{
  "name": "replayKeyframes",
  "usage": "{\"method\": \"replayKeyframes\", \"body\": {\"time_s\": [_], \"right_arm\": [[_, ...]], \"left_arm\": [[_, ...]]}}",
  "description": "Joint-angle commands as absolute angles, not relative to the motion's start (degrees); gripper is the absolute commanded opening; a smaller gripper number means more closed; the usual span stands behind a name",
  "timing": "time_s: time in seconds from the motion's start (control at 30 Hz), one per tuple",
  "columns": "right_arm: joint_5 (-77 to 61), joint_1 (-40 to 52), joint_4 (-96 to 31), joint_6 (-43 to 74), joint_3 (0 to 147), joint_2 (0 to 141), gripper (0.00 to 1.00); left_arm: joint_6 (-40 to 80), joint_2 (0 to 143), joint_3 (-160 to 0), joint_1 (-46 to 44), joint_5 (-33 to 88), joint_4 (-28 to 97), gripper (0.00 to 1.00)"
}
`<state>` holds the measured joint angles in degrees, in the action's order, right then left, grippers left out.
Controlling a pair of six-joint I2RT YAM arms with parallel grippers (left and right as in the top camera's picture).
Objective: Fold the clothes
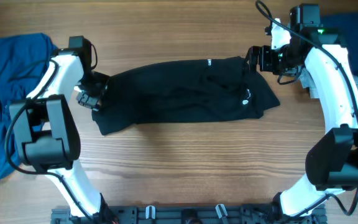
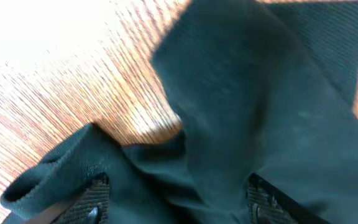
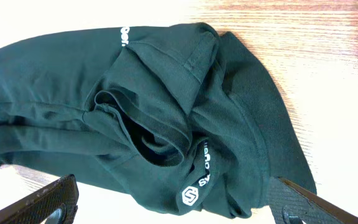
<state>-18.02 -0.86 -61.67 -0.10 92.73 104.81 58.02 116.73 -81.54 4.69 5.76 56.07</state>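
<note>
The black shirt (image 1: 185, 93) with small white logos lies bunched lengthwise across the middle of the wooden table. My left gripper (image 1: 91, 96) is at the shirt's left end. In the left wrist view its fingers (image 2: 179, 202) are spread wide, with black cloth (image 2: 241, 112) lying between them. My right gripper (image 1: 253, 59) is at the shirt's far right corner. In the right wrist view its fingers (image 3: 173, 208) are wide open high above the shirt's crumpled end (image 3: 166, 106), holding nothing. The bright-blue garment (image 1: 11, 87) lies heaped at the table's left edge.
More dark blue cloth (image 1: 347, 28) lies at the far right corner behind the right arm. A black rail (image 1: 185, 214) runs along the table's front edge between the two arm bases.
</note>
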Motion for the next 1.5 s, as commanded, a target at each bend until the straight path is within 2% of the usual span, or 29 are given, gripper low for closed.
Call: {"method": "replayKeyframes", "body": {"time_s": [0.0,0.13,0.2,0.27,0.33,0.53,0.57,0.6,0.63,0.67,0.7,0.83,0.9,1.0,1.17,1.33,1.47], "right_arm": [[-19.2,-0.6,-61.7,-0.1,93.1,104.9,0.98],[-19.2,-0.6,-61.8,0.0,93.1,104.9,0.98],[-19.2,-0.6,-62.0,0.0,93.1,104.9,0.98],[-19.2,-0.6,-62.2,0.0,93.1,104.9,0.98],[-19.2,-0.6,-62.2,0.0,93.1,104.9,0.98],[-19.2,-0.6,-62.6,0.0,93.1,104.9,0.98],[-19.2,-0.6,-62.7,0.0,93.1,104.9,0.98],[-19.2,-0.6,-62.6,-0.1,93.1,104.9,0.98],[-19.2,-0.6,-62.6,-0.1,93.1,104.9,0.98],[-19.2,-0.6,-62.4,-0.1,93.1,104.9,0.98],[-19.2,-0.6,-62.2,-0.1,93.1,104.9,0.98],[-19.2,-0.6,-61.9,-0.1,93.1,104.9,0.98],[-19.2,-0.6,-61.6,-0.1,93.1,104.9,0.98],[-19.2,-0.6,-61.3,-0.1,93.1,104.9,0.98],[-19.2,-0.6,-61.3,-0.5,93.1,104.9,0.98],[-19.2,-0.6,-61.3,-0.5,93.1,104.9,0.98],[-19.2,-0.6,-61.3,-0.5,93.1,104.9,0.99]], "left_arm": [[59.2,117.3,-80.1,4.8,3.4,56.2,0.72],[59.0,117.2,-79.9,4.8,2.9,56.3,0.70],[59.0,117.3,-79.8,4.8,0.3,56.1,0.41],[59.0,117.2,-79.8,4.8,-1.2,55.5,0.17],[59.0,117.2,-79.8,4.7,-1.1,54.6,0.04],[57.4,117.2,-79.8,4.4,-1.0,54.2,0.04],[53.6,117.1,-80.2,4.7,-0.4,54.1,0.12],[49.4,116.6,-81.3,5.4,1.2,54.9,0.39],[47.5,115.9,-82.4,6.2,2.1,56.2,0.57],[46.6,115.0,-83.7,7.1,2.3,57.7,0.70],[46.6,113.3,-85.7,8.4,2.3,59.9,0.79],[43.4,106.3,-88.5,10.3,8.0,64.4,0.95],[43.4,106.3,-88.3,9.6,9.2,66.8,0.97],[45.9,107.1,-82.7,7.4,10.0,66.1,0.91],[58.7,107.1,-69.5,6.5,9.3,53.3,0.89],[63.7,107.1,-64.4,6.5,1.9,45.8,0.87],[63.7,107.1,-64.4,6.7,1.8,40.9,0.87]]}}
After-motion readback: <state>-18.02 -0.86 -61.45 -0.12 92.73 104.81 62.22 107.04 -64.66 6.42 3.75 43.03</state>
